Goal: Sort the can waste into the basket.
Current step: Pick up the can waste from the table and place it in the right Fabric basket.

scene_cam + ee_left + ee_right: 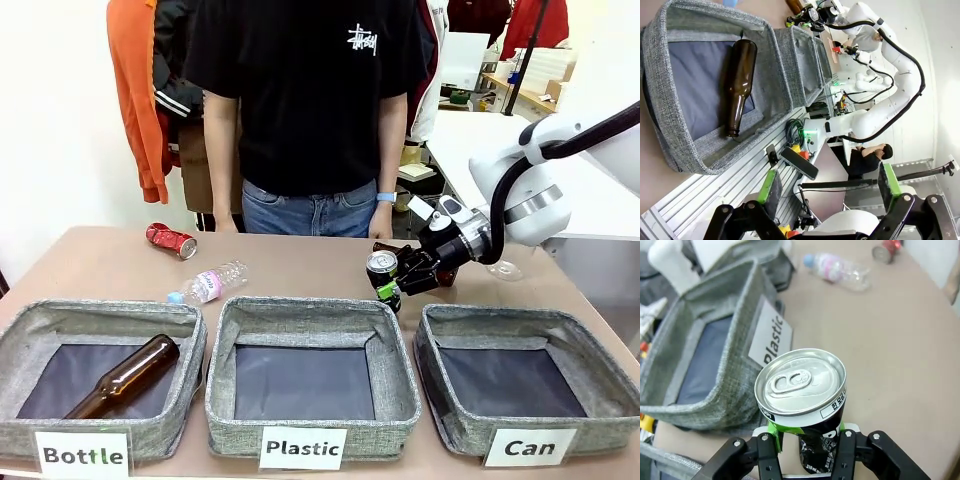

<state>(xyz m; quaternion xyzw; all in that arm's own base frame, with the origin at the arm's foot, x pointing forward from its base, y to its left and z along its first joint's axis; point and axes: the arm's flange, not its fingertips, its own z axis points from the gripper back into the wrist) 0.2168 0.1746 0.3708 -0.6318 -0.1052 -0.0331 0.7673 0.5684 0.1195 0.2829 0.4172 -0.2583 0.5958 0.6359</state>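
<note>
My right gripper (392,275) is shut on the black can (382,266) with the silver top, holding it just above the table behind the gap between the Plastic and Can bins. The right wrist view has the same black can (802,400) upright between the green pads (774,431). A crushed red can (171,239) lies on the table at the far left, also small at the top of the right wrist view as the red can (885,251). The grey "Can" basket (452,398) stands at the front right with a bare dark floor. My left gripper (827,187) hangs open off the table's side.
A clear plastic bottle (208,284) lies behind the "Bottle" bin (180,400), which holds a brown glass bottle (125,377). The "Plastic" bin (395,395) sits in the middle. A person in a black shirt (310,90) stands at the far edge.
</note>
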